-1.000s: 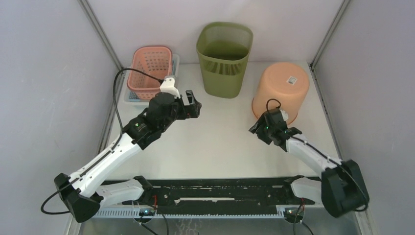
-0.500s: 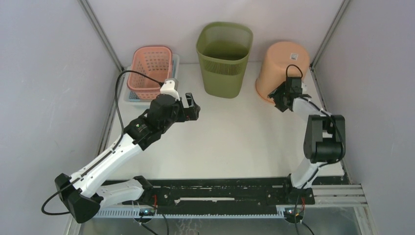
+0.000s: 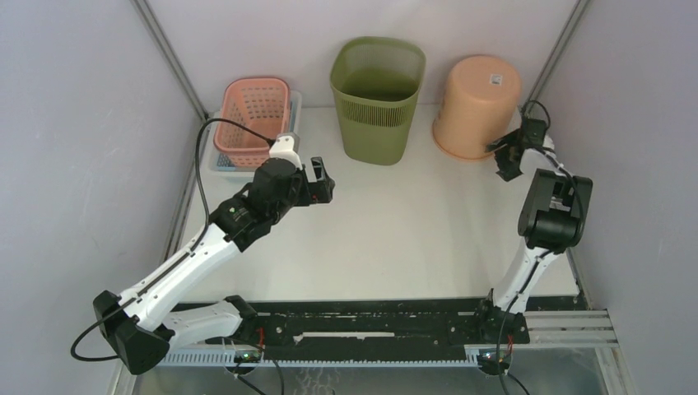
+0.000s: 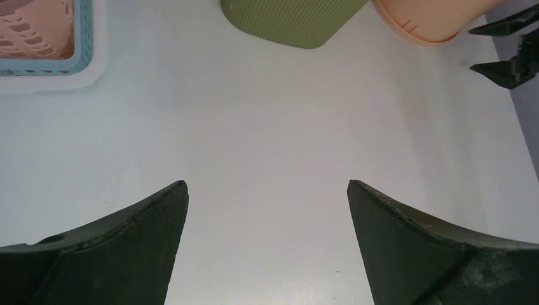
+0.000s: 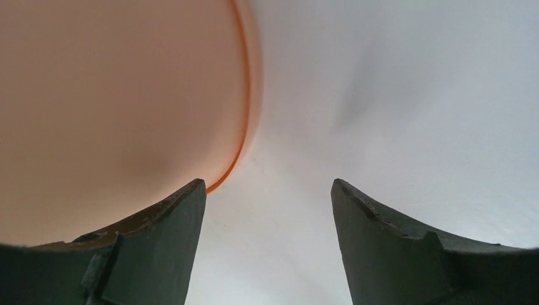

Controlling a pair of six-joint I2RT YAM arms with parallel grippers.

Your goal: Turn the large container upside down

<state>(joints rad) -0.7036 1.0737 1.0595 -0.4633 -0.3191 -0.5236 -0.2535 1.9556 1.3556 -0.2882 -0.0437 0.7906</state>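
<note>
The orange bucket stands upside down at the back right, with its labelled bottom up and its rim on the table. It fills the left of the right wrist view and shows at the top of the left wrist view. My right gripper is open and empty, just right of the bucket's rim; in its own view the left finger is close to the rim. My left gripper is open and empty over the bare table left of centre.
A green ribbed bin stands upright at the back centre, left of the bucket. A pink basket sits in a pale blue tray at the back left. Grey walls close in both sides.
The orange bucket has moved from the right middle to the back right and now stands flat, bottom up. My right arm swung back with it and now sits open at its right side.
</note>
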